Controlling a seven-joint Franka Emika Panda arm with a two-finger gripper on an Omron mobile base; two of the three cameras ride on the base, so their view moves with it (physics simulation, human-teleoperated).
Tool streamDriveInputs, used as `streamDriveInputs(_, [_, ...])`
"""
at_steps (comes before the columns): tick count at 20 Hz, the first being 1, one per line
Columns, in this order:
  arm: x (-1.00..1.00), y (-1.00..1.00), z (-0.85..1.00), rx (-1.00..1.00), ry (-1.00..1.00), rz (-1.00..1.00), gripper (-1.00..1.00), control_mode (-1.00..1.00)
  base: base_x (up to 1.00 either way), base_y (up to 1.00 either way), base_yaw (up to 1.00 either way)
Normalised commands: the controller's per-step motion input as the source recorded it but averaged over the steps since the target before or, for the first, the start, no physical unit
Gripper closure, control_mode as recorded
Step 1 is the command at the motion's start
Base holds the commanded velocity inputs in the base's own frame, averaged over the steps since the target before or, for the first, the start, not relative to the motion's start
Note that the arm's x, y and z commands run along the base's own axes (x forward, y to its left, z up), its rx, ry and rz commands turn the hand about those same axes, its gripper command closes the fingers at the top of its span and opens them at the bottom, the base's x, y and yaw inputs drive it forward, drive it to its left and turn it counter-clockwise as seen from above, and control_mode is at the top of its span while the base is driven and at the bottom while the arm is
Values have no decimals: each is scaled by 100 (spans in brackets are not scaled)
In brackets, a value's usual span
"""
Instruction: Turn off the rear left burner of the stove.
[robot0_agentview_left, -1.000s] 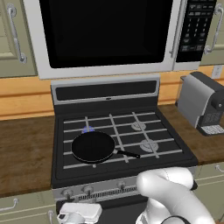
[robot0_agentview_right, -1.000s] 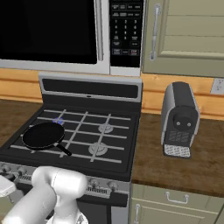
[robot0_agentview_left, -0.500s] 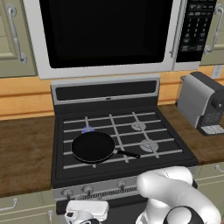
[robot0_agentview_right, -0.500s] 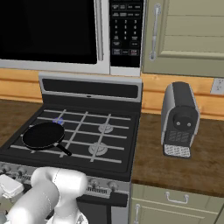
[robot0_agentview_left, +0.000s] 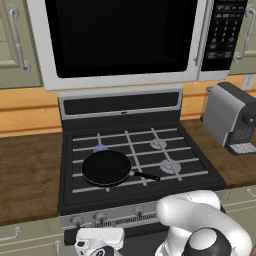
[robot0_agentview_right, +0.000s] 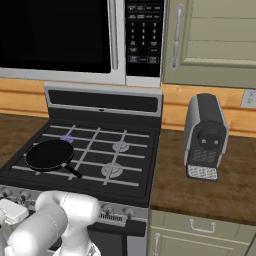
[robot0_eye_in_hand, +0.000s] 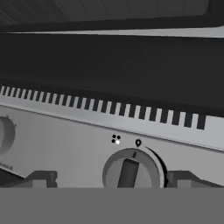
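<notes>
The black stove has a small blue flame burning at its rear left burner, seen too in the right base view. My gripper is low in front of the silver knob strip, near its left end. In the hand view the gripper is open, its fingertips standing on either side of a round knob without touching it. That knob's bar points straight up toward a mark on the strip. A second knob shows at the left edge.
A black frying pan sits on the front left burner, its handle pointing right. A grey coffee machine stands on the wooden counter to the right. A large black-doored microwave hangs above the stove.
My hand has shifted a little to the right below the knob strip. The flame still burns and the pan has not moved.
</notes>
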Motion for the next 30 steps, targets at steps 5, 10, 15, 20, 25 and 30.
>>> streamDriveInputs(5, [10, 10, 0, -3, 0, 10, -100, -100, 0, 0, 0])
streamDriveInputs(10, [8, 1, 0, 0, -1, 7, -100, -100, 0, 0, 0])
streamDriveInputs(15, [-4, -6, 0, 0, -4, 0, -100, -100, 0, 0, 0])
streamDriveInputs(20, [0, 0, 0, 0, 0, 0, -100, -100, 0, 0, 0])
streamDriveInputs(25, [0, 0, 0, 0, 0, 0, 100, -100, 0, 0, 0])
streamDriveInputs(30, [0, 0, 0, 0, 0, 0, 100, -100, 0, 0, 0])
